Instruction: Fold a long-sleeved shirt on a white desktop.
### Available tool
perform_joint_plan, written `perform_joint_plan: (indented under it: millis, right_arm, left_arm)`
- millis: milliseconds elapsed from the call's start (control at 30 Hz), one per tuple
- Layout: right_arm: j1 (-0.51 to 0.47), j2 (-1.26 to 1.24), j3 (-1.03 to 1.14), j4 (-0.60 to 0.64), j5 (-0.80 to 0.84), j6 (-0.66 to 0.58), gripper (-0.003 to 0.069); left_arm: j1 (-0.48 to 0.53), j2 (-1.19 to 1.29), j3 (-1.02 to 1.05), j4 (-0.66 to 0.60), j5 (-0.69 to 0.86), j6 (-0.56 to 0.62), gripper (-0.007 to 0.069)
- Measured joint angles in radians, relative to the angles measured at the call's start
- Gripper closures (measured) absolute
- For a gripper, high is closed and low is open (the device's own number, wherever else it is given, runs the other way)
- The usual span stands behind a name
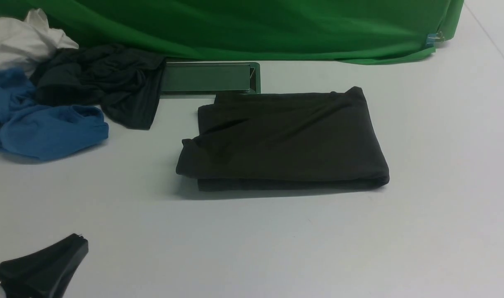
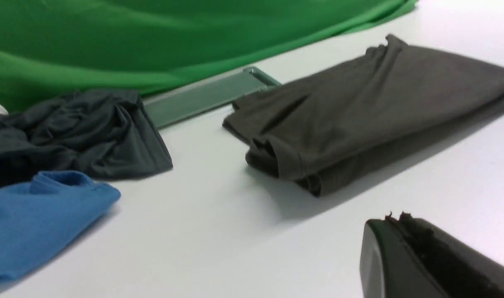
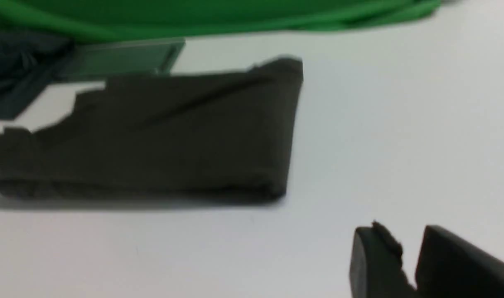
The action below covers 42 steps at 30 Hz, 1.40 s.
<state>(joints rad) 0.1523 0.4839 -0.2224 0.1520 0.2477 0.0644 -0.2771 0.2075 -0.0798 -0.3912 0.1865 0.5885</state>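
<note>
Matte brownish-black shirt (image 1: 285, 140) folded into a rectangle, smooth white desktop (image 1: 442, 145), left fingers (image 2: 401, 244) clenched, right fingers (image 3: 372, 256) parted, empty

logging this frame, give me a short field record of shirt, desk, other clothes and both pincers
shirt: brownish-black, folded into a flat rectangle, lying mid-desk
desk: white, bare around the shirt
other clothes: dark garment, blue garment, white cloth, bunched at far left
green cloth: draped along the far edge
left pincer: shut, holds nothing, apart from the shirt
right pincer: jaws slightly apart, holds nothing, apart from the shirt
fold: looks finished
</note>
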Motion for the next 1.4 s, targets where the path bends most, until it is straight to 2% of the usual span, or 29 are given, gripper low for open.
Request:
perform_joint_plan:
  millis: [167,233,267,367,467,667,967,1400]
  right_arm:
    - [-0.003,-0.07,0.043,-0.137,0.008,-0.005,0.0498]
    - [-0.008,-0.097,0.057,-0.152,0.0,-0.005,0.0517]
    - [-0.019,-0.144,0.096,-0.163,-0.04,-0.005,0.0589]
    - [-0.039,-0.227,0.171,-0.169,-0.109,-0.005,0.0628]
    - [-0.055,-0.328,0.223,-0.172,-0.131,-0.005,0.063]
    - [-0.089,-0.478,0.228,-0.195,-0.019,-0.006,0.0631]
    - [-0.132,-0.481,0.228,-0.2,0.002,-0.006,0.0631]
    - [-0.132,-0.484,0.228,-0.2,0.002,-0.006,0.0617]
  left_arm:
    - [0.0,0.0,0.004,0.001,-0.001,0.0,0.0605]
    - [0.0,0.0,0.004,0.004,-0.001,0.0,0.0605]
    - [0.0,0.0,0.005,0.015,-0.001,0.0,0.0605]
    - [0.0,0.0,0.005,0.029,-0.001,0.0,0.0605]
    - [0.0,0.0,0.005,0.044,-0.001,0.0,0.0605]
    - [0.0,0.0,0.005,0.05,-0.001,0.001,0.0605]
    - [0.0,0.0,0.005,0.053,-0.001,0.001,0.0605]
    - [0.0,0.0,0.006,0.053,-0.001,0.001,0.0605]
